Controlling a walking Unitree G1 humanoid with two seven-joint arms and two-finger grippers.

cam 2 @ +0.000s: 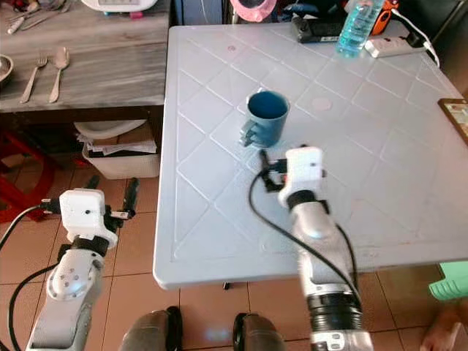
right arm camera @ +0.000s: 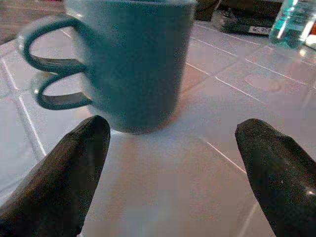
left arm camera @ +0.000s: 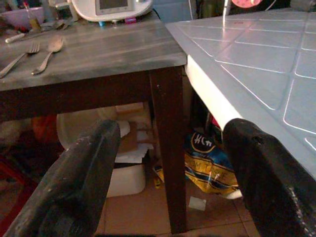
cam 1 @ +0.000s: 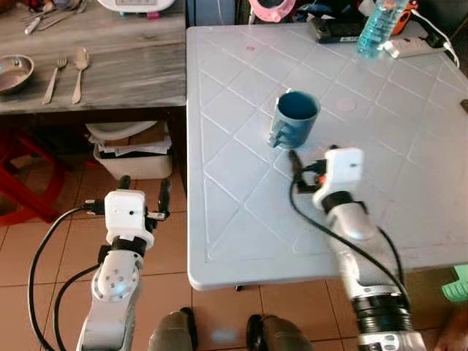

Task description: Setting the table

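Observation:
A blue mug (cam 1: 296,117) stands upright on the white plastic table (cam 1: 241,219), its handle toward the table's left edge. My right gripper (cam 1: 306,162) hovers just in front of the mug, open, with the mug (right arm camera: 133,59) beyond its fingertips and apart from them. A fork (cam 1: 55,77) and a spoon (cam 1: 79,67) lie on the grey wooden table (cam 1: 124,80) at the left. My left gripper (cam 1: 145,189) is high over the tiled floor, beside the white table's left edge, open and holding nothing.
A metal bowl (cam 1: 13,72) sits at the wooden table's left end. A water bottle (cam 1: 376,29), a power strip (cam 1: 413,45) and a black device (cam 1: 335,29) stand at the white table's far edge. A white bin (cam 1: 135,157) and red stool (cam 1: 22,179) sit under the wooden table.

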